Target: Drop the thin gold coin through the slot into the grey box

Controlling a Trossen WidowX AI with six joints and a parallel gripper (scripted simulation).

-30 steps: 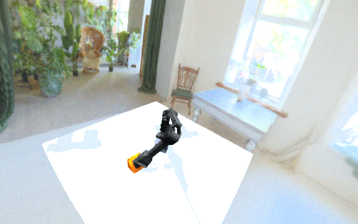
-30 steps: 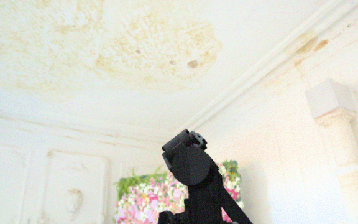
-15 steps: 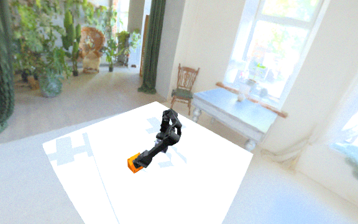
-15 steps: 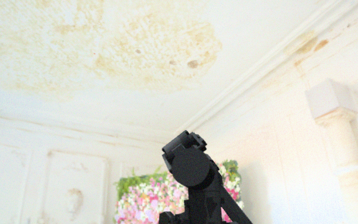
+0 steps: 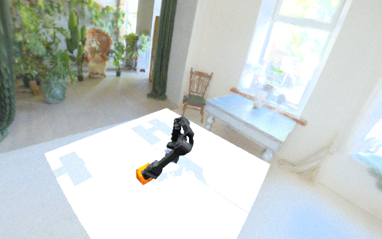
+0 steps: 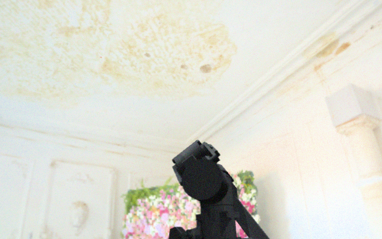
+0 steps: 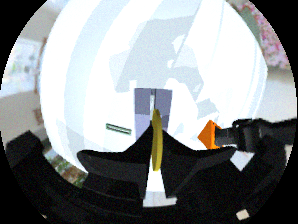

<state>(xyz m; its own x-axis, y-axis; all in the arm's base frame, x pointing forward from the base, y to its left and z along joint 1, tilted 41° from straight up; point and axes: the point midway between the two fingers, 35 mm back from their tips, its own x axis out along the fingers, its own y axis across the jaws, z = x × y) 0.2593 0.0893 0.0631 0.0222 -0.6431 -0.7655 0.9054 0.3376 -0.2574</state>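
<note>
— What does the black parallel-jaw gripper (image 7: 156, 163) carry?

— The thin gold coin (image 7: 157, 140), clamped edge-on between its closed fingers, wrist view.

— And the box?

— The closed grey box (image 7: 153, 107) sits at 12 o'clock from the coin, directly beyond it, its narrow slot in line with the coin's edge.

— Anything nearby?

— The shallow dark-green holder (image 7: 119, 128) lies at 9 o'clock on the white table (image 7: 87, 63); the arm's orange base block (image 5: 142, 174) sits at 3 o'clock. Nothing stands between coin and box.
</note>
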